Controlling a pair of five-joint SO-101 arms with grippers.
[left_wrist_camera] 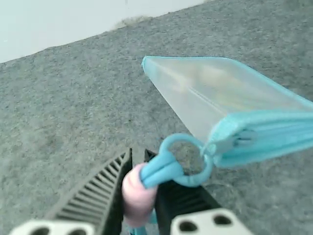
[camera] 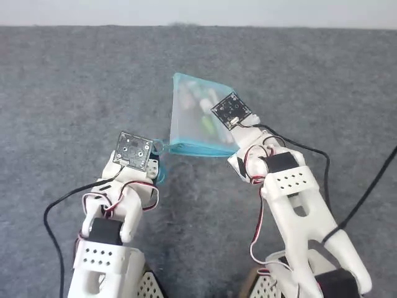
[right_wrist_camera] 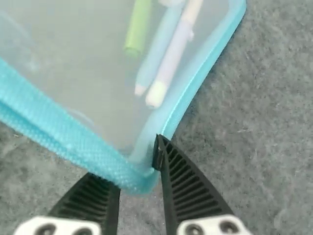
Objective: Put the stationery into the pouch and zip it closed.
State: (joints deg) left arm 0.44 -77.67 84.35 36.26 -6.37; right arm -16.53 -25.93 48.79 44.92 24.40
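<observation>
With pastel pens (right_wrist_camera: 166,54) inside the translucent, turquoise-edged pouch (camera: 189,118) on the grey felt bench (camera: 74,93), the left pincer (left_wrist_camera: 138,156) pinches the turquoise zipper pull loop (left_wrist_camera: 164,169), the right pincer (right_wrist_camera: 137,164) clamps the pouch's opposite corner, and the zip looks drawn shut, leaving seemingly only release.

Robotics lab bench, grey felt-like mat covering the surface (camera: 68,87), plain pale wall (camera: 198,11) behind, white printed left arm (camera: 115,217) and right arm (camera: 298,211) side by side, exposed servo wiring, loose black cables (camera: 366,192), bare wrist camera boards (camera: 134,151).
</observation>
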